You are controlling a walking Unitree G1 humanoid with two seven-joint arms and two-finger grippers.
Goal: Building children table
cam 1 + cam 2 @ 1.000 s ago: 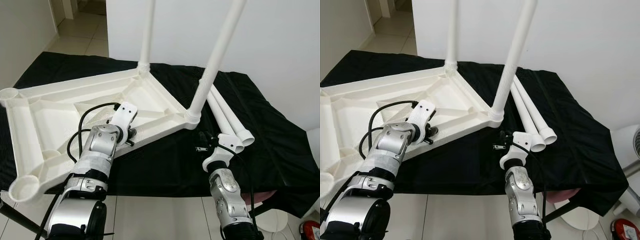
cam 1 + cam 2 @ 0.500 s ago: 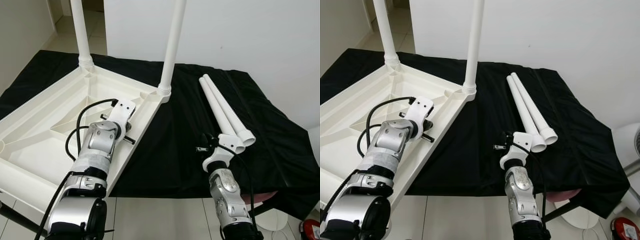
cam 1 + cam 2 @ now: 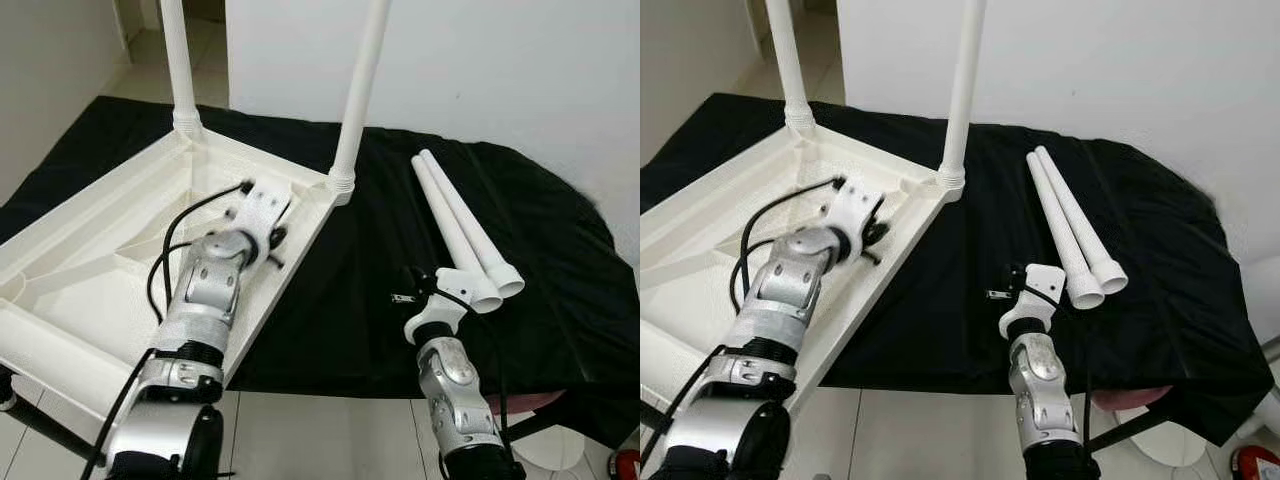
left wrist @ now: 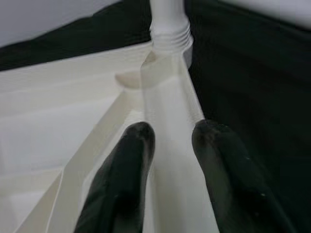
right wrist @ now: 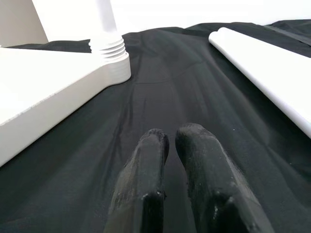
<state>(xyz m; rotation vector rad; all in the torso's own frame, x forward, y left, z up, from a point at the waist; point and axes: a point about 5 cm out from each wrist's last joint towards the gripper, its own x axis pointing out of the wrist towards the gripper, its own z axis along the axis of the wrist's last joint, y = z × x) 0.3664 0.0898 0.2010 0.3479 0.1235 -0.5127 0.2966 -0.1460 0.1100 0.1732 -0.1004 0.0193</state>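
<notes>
The right gripper (image 5: 167, 145), fingers together and empty, hovers at the black-covered worktop's (image 3: 560, 280) near edge. The left gripper (image 4: 167, 145) rises, open and empty, above a rim of the upturned tabletop (image 3: 90, 250) overhanging the left edge. Two legs (image 3: 345, 110) are fitted; two loose legs (image 3: 465, 240) lie toward the right, so I judge it half done.
</notes>
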